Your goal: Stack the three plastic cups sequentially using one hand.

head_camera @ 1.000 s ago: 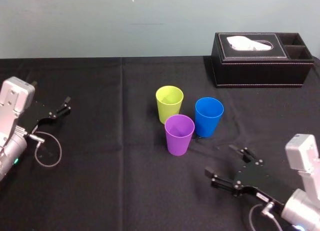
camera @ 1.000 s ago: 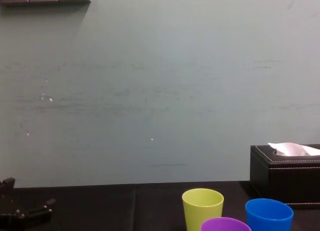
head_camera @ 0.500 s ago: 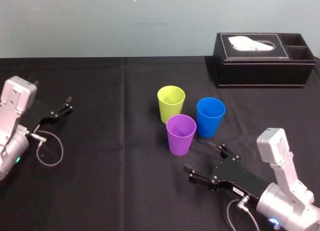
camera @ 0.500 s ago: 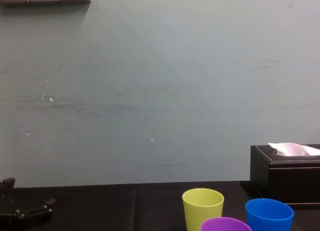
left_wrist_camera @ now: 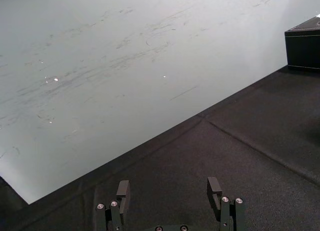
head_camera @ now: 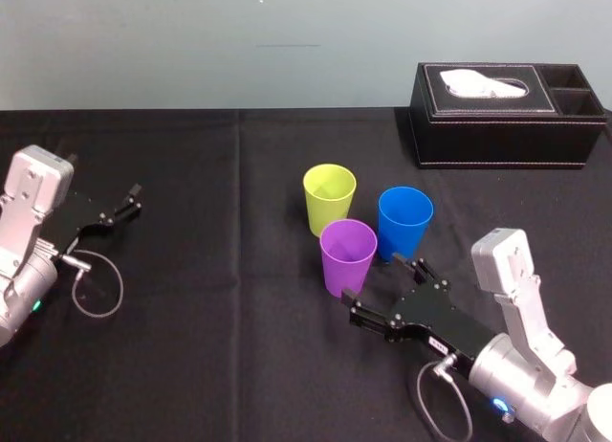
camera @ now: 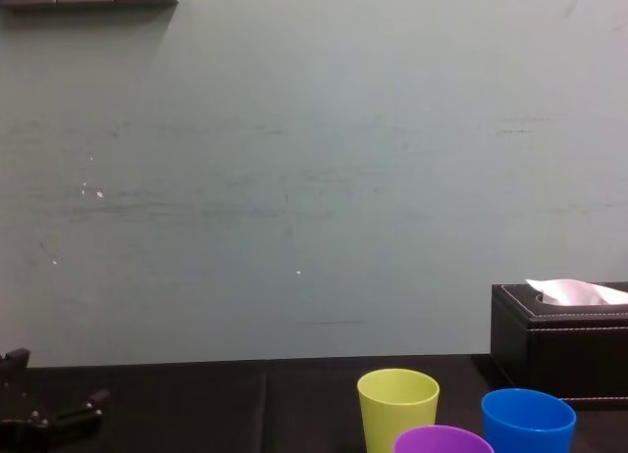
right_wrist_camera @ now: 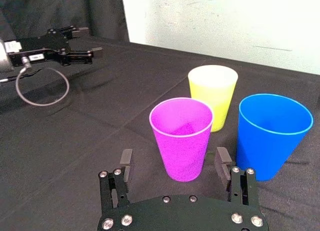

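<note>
Advanced from desk's (head_camera: 220, 365) near edge to flank purple tapered plastic cup (head_camera: 346, 255): right gripper (head_camera: 381, 284), fingers (right_wrist_camera: 223, 161) spread, no contact seen; grasp likely next. Parked at left edge, fingers apart: left gripper (head_camera: 119, 207).

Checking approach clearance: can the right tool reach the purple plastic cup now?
Probably yes: the right tool, jaws open, faces the purple plastic cup with nothing between; the blue plastic cup stands close beside.

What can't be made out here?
- Chest view: bottom edge cuts the purple plastic cup below its rim, plus yellow-green plastic cup and blue plastic cup bases.
- Chest view: right edge cuts the black tissue box, left edge the parked left gripper.
- Right wrist view: purple cup, ahead of the open right gripper, hides part of the yellow-green cup.
</note>
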Controlling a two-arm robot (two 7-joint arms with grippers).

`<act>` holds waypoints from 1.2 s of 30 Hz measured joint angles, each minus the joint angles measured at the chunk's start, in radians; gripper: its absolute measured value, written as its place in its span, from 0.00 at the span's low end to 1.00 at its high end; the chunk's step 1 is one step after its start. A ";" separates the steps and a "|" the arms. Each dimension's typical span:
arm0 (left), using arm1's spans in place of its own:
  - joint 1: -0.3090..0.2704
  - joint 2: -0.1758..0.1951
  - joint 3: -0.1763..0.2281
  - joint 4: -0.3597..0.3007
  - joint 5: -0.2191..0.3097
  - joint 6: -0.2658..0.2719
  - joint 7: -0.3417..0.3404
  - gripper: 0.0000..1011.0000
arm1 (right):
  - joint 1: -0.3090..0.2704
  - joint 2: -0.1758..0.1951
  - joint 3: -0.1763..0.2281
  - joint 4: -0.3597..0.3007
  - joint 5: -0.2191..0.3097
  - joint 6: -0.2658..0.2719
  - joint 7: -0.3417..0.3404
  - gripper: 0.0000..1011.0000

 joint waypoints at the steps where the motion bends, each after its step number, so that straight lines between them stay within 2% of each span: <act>1: 0.000 0.000 0.000 0.000 0.000 0.000 0.000 1.00 | 0.004 -0.009 0.001 0.005 -0.008 0.000 -0.004 0.99; 16: 0.000 0.000 0.000 0.000 0.000 0.000 0.000 1.00 | 0.046 -0.091 -0.002 0.059 -0.080 -0.008 -0.013 0.99; 36: 0.000 0.000 0.000 0.000 0.000 0.000 0.000 1.00 | 0.067 -0.169 0.016 0.109 -0.145 -0.007 -0.019 0.99</act>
